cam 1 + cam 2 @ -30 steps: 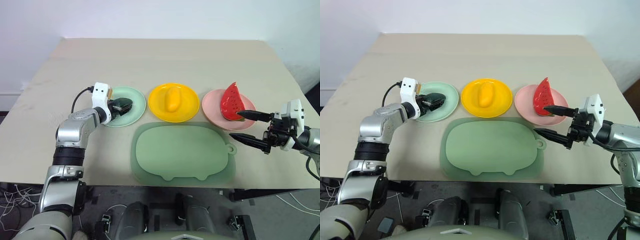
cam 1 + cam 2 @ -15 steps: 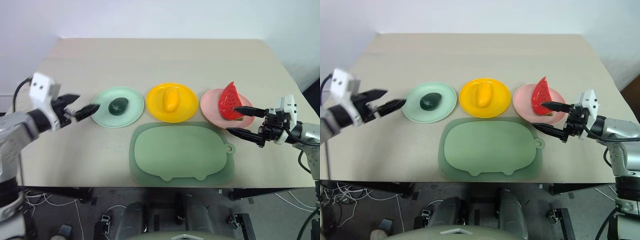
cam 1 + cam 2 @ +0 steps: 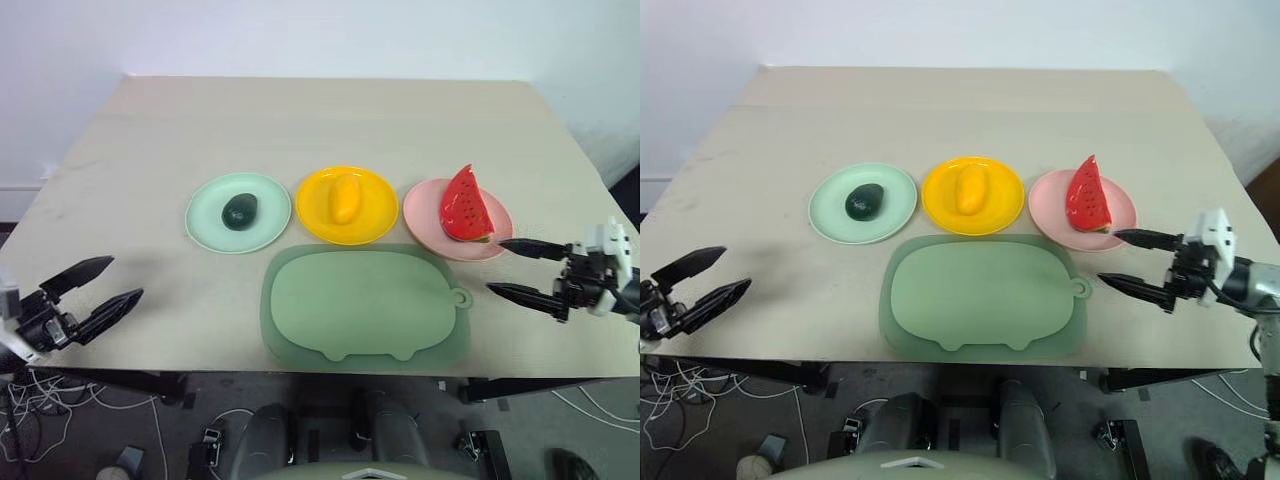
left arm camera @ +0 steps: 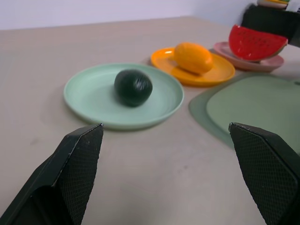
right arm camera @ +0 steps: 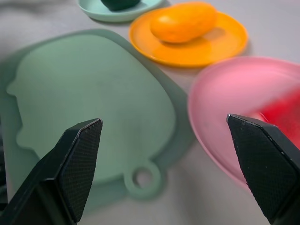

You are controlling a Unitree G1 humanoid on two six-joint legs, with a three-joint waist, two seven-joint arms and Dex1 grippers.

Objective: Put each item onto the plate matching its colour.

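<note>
Resting on matching plates, avocado [image 3: 239, 211], mango [image 3: 344, 198] and watermelon [image 3: 465, 204] lie clear of both wide-open, empty fingers.

- The left gripper [image 3: 95, 288] sits at the lower left of the left eye view, its two black fingers spread wide apart and pointing toward the right of the frame.
- Nothing lies between its fingers.
- The right gripper [image 3: 515, 268] sits at the right edge of the frame, just below mid-height, fingers parted wide and pointing left.
- It holds nothing.
- The right wrist carries a white block; the arm behind it is cut off by the frame edge, so its pose is hard to judge.
</note>
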